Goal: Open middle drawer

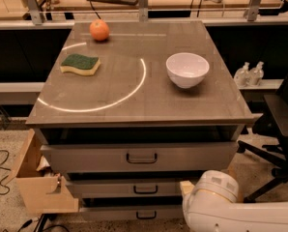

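Note:
The grey cabinet [134, 115] has three drawers stacked in its front. The middle drawer [110, 188] is the low grey front with a small dark loop handle [145, 189] at its centre, below the taller top drawer [86, 157]. A dark gap shows above its front. The white arm [216, 202] fills the bottom right corner, just right of the middle drawer's front. My gripper is mostly out of view; only a pale finger tip shows at the left edge of the arm's rounded white housing.
On the cabinet top lie an orange [99, 30], a green and yellow sponge [80, 64] and a white bowl [187, 69]. A light-brown cardboard box [37, 187] stands at the cabinet's left. A black chair [279, 124] stands at the right. The bottom drawer's handle [146, 214] shows below.

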`<state>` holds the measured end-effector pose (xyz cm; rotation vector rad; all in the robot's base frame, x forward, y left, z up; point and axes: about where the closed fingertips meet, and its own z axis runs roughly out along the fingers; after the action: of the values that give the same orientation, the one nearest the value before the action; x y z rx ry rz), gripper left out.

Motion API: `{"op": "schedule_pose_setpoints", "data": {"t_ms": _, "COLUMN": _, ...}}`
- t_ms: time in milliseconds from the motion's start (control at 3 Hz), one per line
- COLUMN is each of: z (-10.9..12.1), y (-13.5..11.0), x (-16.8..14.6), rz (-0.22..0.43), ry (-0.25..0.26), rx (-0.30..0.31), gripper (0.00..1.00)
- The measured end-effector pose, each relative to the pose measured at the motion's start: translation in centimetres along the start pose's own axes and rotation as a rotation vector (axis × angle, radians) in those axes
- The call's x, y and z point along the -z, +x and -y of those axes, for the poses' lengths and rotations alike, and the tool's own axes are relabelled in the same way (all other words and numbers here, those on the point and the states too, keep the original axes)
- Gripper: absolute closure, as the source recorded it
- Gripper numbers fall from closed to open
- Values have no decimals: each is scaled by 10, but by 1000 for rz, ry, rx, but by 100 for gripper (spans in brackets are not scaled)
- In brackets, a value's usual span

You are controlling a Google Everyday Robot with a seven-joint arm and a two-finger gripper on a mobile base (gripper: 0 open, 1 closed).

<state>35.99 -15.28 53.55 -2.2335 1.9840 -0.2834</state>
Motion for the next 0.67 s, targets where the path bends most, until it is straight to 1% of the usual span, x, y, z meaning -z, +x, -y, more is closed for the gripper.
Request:
{"op": "schedule_pose_setpoints", "data": {"t_ms": 333, "z": 9, "y": -22, "x": -23, "rz": -5, "ry": -4, "rx": 13, "gripper": 0}}
{"op": "schedule_pose_setpoints", "data": {"t_ms": 667, "z": 16, "y": -36, "x": -43, "rz": 16, "ry": -6, "rx": -14, "gripper": 0}}
